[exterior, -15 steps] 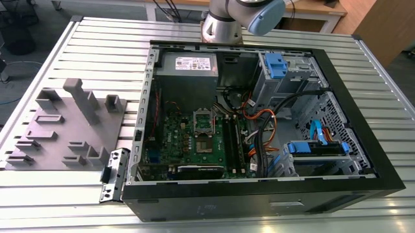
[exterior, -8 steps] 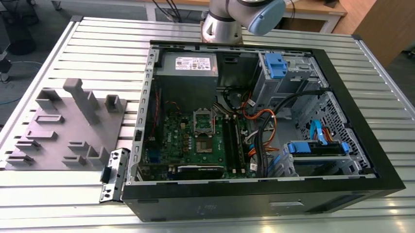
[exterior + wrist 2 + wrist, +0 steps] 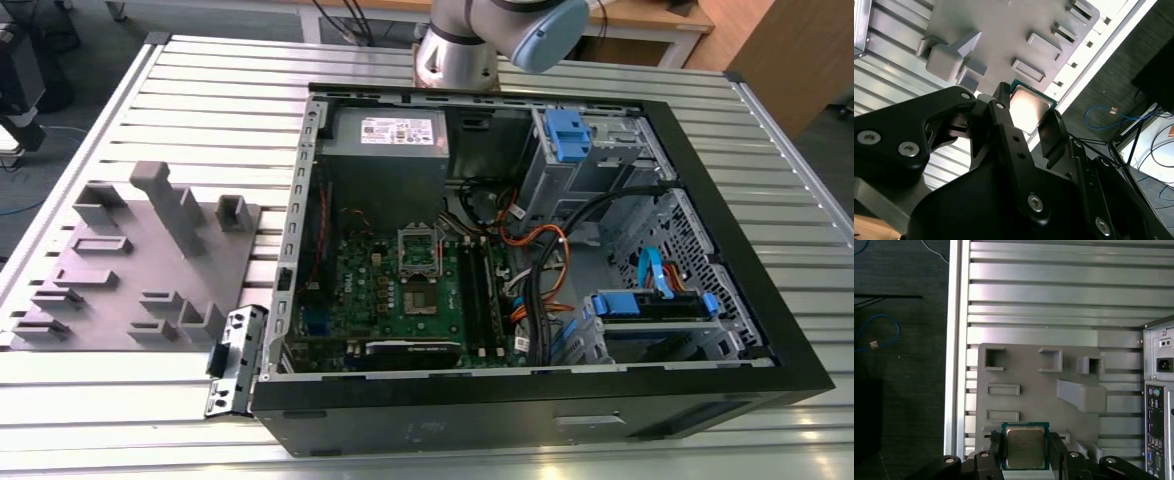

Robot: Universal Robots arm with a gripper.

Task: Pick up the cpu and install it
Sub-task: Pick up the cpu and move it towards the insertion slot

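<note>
Two black fingers point(image 3: 997, 452) of the gripper point(image 3: 1026, 451) are closed partway on opposite edges of the small square silver-topped cpu point(image 3: 1025, 447), likely to spare its contact face. The cpu is held flat over the matte grey plastic fixture plate point(image 3: 1034, 390). That plate lies on the ribbed aluminium surface point(image 3: 1054, 290), at 9 o'clock of the open black computer case point(image 3: 534, 400). The gripper points down, and the arm's grey joint point(image 3: 487, 40) stands at the case's 12 o'clock.

Even, bright light (glare whitens the table point(image 3: 1106, 20)).
</note>
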